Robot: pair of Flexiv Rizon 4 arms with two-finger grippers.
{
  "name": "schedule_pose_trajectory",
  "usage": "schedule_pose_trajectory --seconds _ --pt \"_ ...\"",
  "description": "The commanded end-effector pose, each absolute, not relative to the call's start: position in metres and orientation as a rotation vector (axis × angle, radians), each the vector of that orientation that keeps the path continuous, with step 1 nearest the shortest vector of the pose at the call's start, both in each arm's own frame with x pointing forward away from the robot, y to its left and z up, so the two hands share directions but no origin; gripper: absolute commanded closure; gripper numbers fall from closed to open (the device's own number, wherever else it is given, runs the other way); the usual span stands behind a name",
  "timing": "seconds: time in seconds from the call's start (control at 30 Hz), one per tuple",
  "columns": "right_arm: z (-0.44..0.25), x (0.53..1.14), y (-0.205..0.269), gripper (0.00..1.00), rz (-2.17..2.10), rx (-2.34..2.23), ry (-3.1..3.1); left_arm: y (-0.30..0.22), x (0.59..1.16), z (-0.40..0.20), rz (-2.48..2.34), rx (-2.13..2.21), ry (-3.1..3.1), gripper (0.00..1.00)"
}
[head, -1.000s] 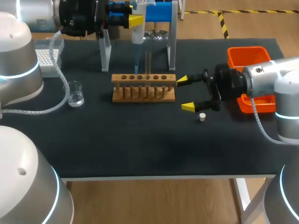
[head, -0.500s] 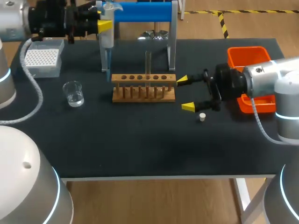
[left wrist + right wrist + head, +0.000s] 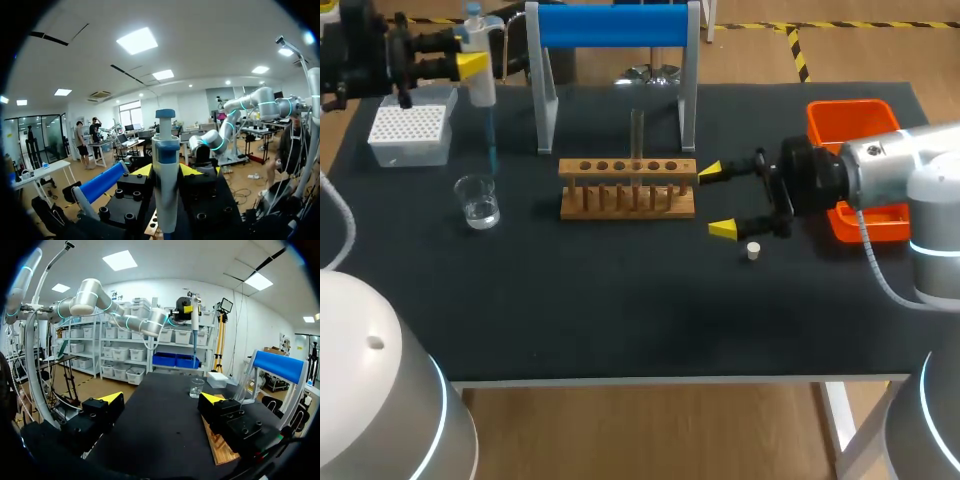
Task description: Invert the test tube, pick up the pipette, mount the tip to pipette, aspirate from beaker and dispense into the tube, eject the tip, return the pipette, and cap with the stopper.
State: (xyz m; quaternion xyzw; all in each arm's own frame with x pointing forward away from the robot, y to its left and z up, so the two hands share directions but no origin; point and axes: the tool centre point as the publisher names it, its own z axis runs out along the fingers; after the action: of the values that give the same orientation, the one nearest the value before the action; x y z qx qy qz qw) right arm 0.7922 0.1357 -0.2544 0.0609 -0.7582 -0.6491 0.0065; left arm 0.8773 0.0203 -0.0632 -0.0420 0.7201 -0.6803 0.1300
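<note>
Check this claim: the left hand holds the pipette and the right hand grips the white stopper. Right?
No. The left hand holds the pipette, but the right hand is open; the head view shows the white stopper lying on the table beside it.

Table top (image 3: pixel 620 320): matte black, pale strip along the near edge.
Wooden test-tube rack (image 3: pixel 627 200): mid-brown, one row of dark round holes.
Stand behind it, far side: bright blue top bar (image 3: pixel 610 25) on translucent grey legs.
Glass test tube (image 3: pixel 637 130) and glass beaker (image 3: pixel 478 200): colourless.
Plastic tip box (image 3: pixel 410 135), far left: white, with a fine dotted grid on top.
Small stopper (image 3: pixel 753 251): off-white.
Plastic bin (image 3: pixel 845 118), far right: bright orange.
White-bodied pipette (image 3: pixel 165 150): blue plunger cap and a blue band.
I log the left gripper (image 3: pixel 166 172) and right gripper (image 3: pixel 717 200) as black with yellow tips.
Left arm (image 3: pixel 370 400) and right arm (image 3: pixel 920 200): silver-grey with glowing cyan rings.
</note>
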Motion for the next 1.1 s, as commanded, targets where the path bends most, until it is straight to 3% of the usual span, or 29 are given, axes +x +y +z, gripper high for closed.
schedule_pose_trajectory --seconds 0.03,1.1 --pt "-0.254 0.792 0.135 0.0 -2.027 0.191 -2.374 0.037 0.879 -0.069 -1.965 -0.13 2.087 1.0" --pt "-0.254 0.792 0.135 0.0 -2.027 0.191 -2.374 0.059 0.911 -0.101 -1.97 -0.147 2.05 1.0"
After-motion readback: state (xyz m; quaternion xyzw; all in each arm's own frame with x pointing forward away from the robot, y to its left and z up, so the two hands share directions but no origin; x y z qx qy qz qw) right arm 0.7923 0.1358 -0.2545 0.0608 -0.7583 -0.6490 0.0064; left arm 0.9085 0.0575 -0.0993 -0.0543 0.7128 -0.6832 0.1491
